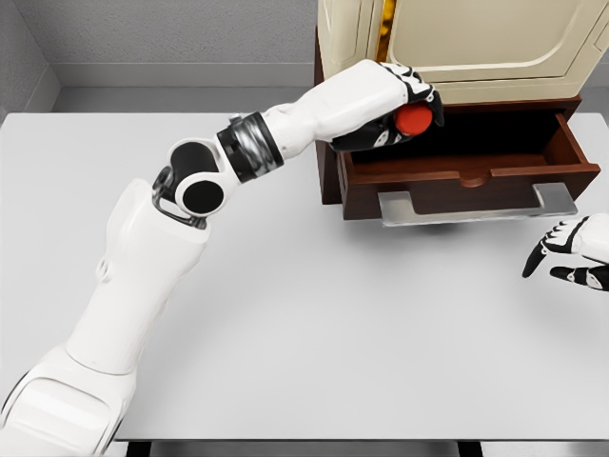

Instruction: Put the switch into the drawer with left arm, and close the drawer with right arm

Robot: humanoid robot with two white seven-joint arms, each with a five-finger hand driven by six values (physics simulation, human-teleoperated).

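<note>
Relaxed and holding nothing, the right hand (571,255) shows at the 4 o'clock edge of the head view, its dark-tipped fingers (536,259) spread and hanging over the white table (314,314). It sits near the drawer's front but does not touch it.

From the 7 o'clock corner the left arm (143,276) rises across the table, bends at its elbow joint (202,193) near 10 o'clock, and runs on toward 1 o'clock. There the left hand (395,112) is curled around the switch (414,119), of which a round red part shows between the fingers. Hand and switch hang over the left end of the drawer (476,162), which stands pulled out from the dark brown cabinet (328,176); whether the switch touches the drawer's inside cannot be told. A flat silver handle (476,205) runs along the drawer's front at 3 o'clock.

Farthest off, at 12 to 1 o'clock, a cream-coloured appliance (457,43) stands on top of the cabinet.
</note>
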